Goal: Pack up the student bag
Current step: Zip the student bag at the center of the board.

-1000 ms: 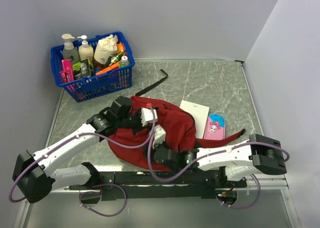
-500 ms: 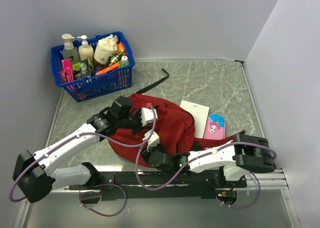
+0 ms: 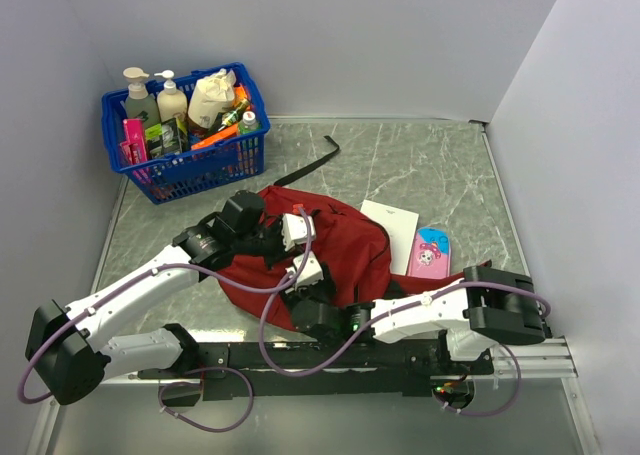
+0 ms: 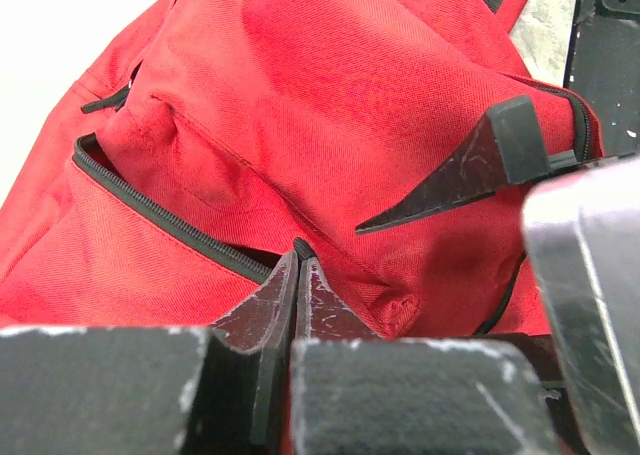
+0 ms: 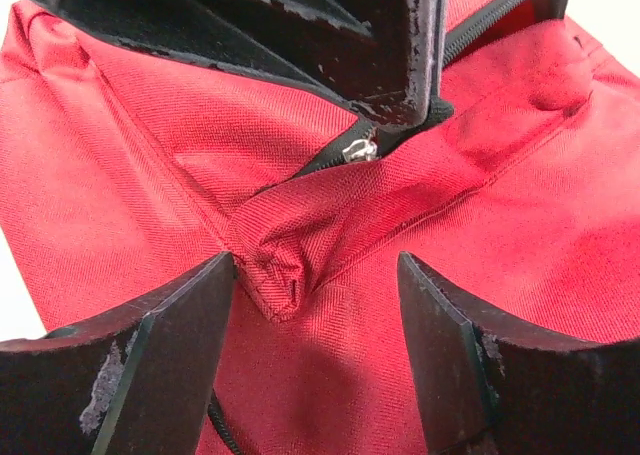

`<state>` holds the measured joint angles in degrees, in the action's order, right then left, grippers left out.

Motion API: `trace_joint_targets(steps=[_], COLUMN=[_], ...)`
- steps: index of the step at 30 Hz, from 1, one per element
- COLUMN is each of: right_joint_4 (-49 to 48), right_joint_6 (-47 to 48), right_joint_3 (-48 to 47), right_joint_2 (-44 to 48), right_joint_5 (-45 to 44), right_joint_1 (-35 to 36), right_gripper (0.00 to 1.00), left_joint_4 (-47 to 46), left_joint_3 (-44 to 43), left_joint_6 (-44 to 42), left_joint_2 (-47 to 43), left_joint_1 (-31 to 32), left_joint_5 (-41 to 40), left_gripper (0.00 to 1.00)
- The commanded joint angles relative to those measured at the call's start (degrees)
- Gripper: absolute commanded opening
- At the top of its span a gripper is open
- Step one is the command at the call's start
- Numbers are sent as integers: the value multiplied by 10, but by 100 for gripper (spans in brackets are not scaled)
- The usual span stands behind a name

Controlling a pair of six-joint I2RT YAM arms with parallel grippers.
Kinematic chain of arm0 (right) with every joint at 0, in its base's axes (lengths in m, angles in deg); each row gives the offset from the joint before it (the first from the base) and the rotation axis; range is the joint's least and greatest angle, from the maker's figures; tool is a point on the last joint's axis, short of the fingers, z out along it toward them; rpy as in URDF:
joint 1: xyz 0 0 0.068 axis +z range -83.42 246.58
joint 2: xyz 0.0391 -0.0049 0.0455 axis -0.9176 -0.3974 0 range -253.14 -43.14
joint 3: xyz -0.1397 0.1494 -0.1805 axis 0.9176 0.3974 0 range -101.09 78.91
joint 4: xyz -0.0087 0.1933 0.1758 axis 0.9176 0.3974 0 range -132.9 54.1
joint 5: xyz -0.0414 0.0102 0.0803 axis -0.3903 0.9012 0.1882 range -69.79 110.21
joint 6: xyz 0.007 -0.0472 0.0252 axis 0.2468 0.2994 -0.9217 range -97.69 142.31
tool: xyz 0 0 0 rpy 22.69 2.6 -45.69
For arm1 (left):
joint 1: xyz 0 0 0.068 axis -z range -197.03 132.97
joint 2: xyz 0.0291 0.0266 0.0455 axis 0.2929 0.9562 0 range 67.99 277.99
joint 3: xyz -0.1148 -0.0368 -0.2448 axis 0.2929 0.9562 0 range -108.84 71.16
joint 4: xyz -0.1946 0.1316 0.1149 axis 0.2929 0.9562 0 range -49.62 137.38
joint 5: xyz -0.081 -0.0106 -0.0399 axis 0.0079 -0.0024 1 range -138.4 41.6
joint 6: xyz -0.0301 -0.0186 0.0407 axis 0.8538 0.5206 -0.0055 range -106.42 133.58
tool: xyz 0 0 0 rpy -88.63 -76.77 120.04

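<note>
A grey marbled desk [image 3: 430, 170] fills the middle of the overhead view, closed in by plain pale walls at the back and on both sides. In the upper left of the frame a blue plastic basket [image 3: 195, 172] with latticed walls stands on the desk near the corner. It is crowded: two pump bottles [image 3: 135, 95] stand upright at its back left, a white pouch [image 3: 212, 100] sits to their right, a pink box [image 3: 134, 140] leans at the front left, and orange and green items fill the rest. Right of centre a white card [image 3: 392, 225] lies flat, with a pink pencil case [image 3: 430, 253] bearing a cartoon print just beside it, toward the right.
</note>
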<state>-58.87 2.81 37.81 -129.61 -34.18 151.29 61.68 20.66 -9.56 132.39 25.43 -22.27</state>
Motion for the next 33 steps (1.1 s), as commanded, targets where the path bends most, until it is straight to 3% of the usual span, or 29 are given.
trace_joint_targets(steps=[1,4,7,8,12,14,15,16,24,28,33], right_joint_4=[-43,-87,-121,-142,-111,-103,-92,-80,-26,82,136], right_joint_6=[29,57,59,66,40,29,26,22,-9,-53,-93], right_joint_3=[-7,-9,2,7,8,10,12,12,103,110,135], right_joint_2=[9,-14,-25,-26,-25,-22,-19,-12,152,244,289], right_joint_5=[-27,-19,10,20,43,53,56,54,142,194,263], right_joint_1=[-3,-9,-25,-30,-31,-30,-28,-24,14,28,44], right_gripper=[73,72,65,56,35,18,3,0,0,0,0], left_joint_4=[-18,-10,-9,-9,-13,-16,-18,-21,-78,-115,-130], left_joint_3=[-30,-35,-36,-36,-36,-38,-39,-41,-39,-36,-40], left_joint_6=[8,7,7,8,11,12,12,14,-8,-19,-29], left_joint_2=[-5,-4,-5,-4,-4,-4,-4,-3,17,33,49], left_joint_1=[3,3,3,3,3,3,3,3,2,-2,-2], left_joint_5=[30,34,41,42,41,42,40,36,-22,-42,-28], left_gripper=[1,1,1,1,1,1,1,1,1,1,1])
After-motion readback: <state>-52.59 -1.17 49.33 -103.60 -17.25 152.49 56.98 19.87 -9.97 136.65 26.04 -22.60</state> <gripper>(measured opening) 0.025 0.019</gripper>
